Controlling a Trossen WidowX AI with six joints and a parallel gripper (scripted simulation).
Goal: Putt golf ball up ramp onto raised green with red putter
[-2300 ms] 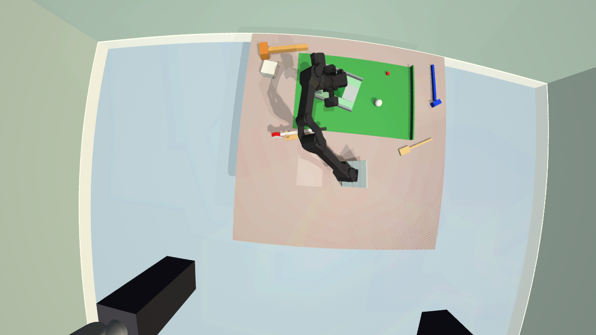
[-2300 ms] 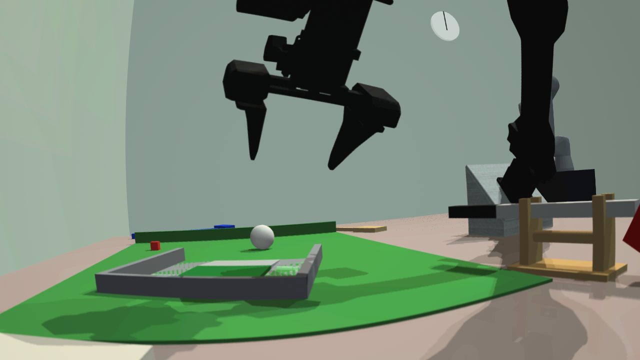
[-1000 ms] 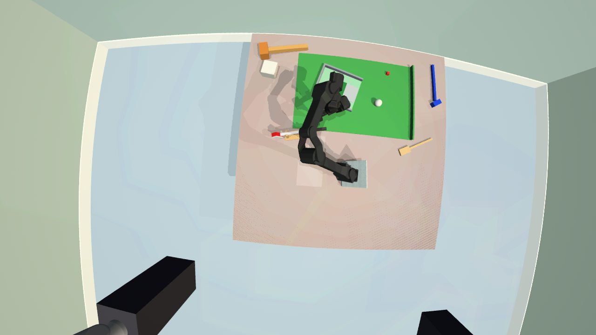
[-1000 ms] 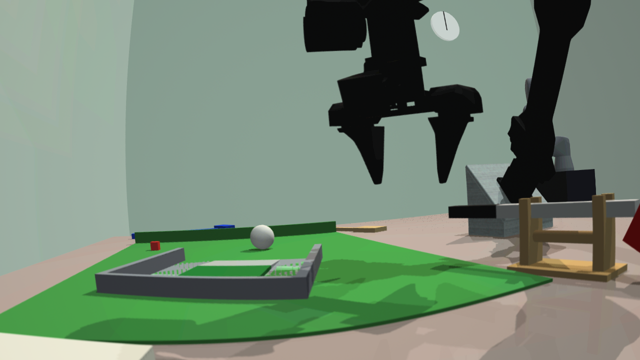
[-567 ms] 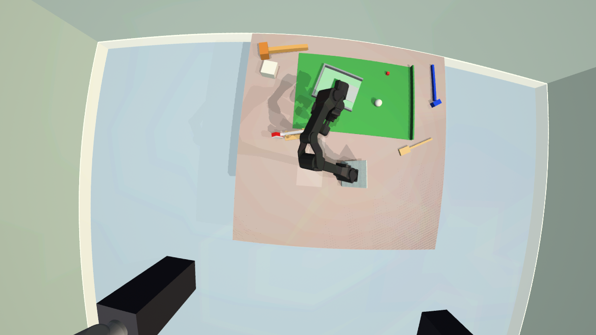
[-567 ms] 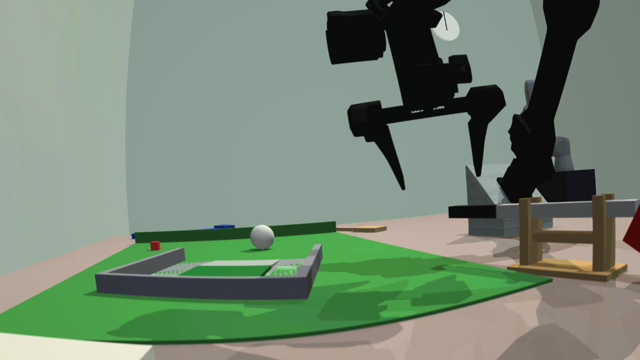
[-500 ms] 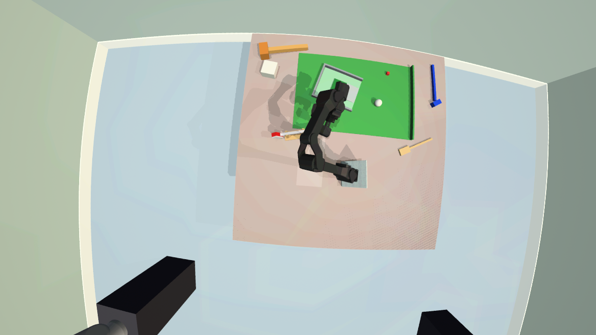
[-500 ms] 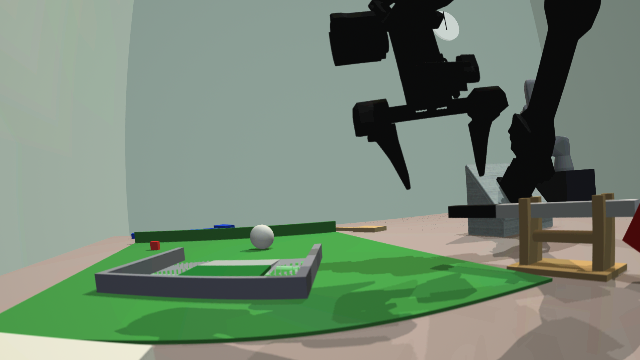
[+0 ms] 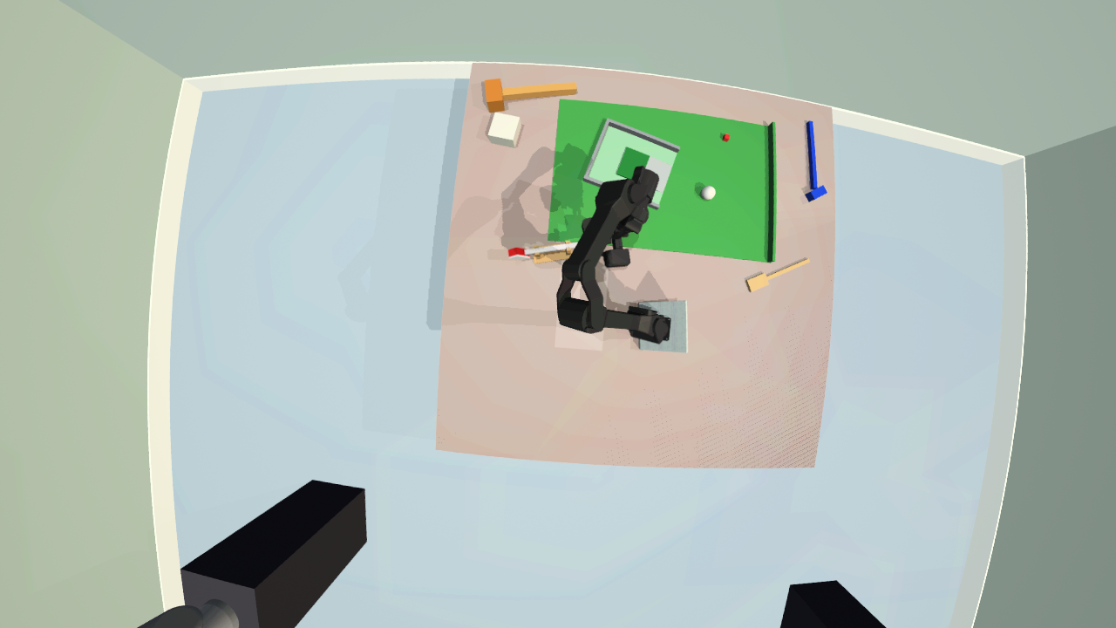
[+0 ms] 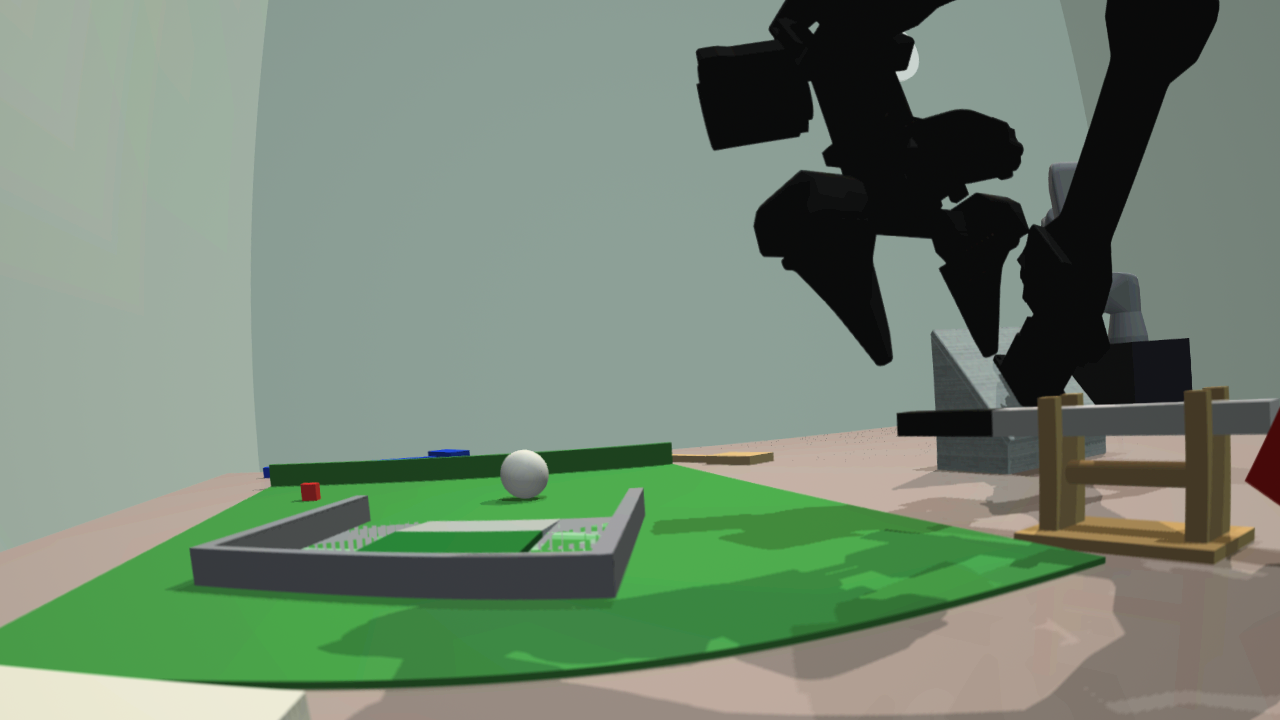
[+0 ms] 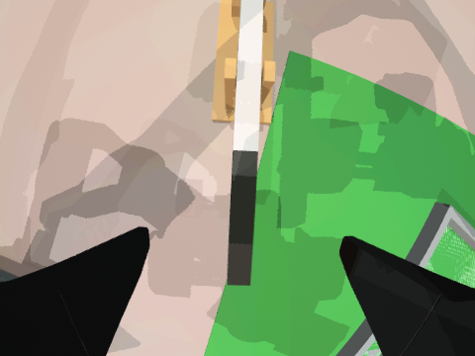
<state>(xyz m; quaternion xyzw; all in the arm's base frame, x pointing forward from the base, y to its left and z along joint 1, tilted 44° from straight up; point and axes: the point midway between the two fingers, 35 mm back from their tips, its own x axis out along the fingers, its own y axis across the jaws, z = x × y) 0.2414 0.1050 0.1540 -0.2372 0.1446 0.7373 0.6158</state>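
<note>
The red putter (image 11: 249, 73) lies level across a small wooden stand (image 10: 1129, 474) on the table (image 9: 624, 406), just off the near-left edge of the green mat (image 10: 554, 617). Its black grip end (image 10: 944, 422) juts out past the stand toward the mat, the pale shaft runs through the stand's uprights, and the red head (image 9: 515, 252) shows at the far end.

The tool (image 10: 930, 344) hangs in the air above the grip end, pointing downward with a slight tilt. Its two dark fingers are spread nearly to their widest, with nothing between them; in the wrist view the grip lies in the gap between the tips, apart from both. The arm rises from its base (image 9: 663, 326), folds back at the elbow, then reaches out over the mat's edge and bends down at the wrist.

The golf ball (image 9: 707, 192) rests on the mat, well apart from the putter, beyond the grey-walled raised green (image 10: 420, 559) with its ramp.
</note>
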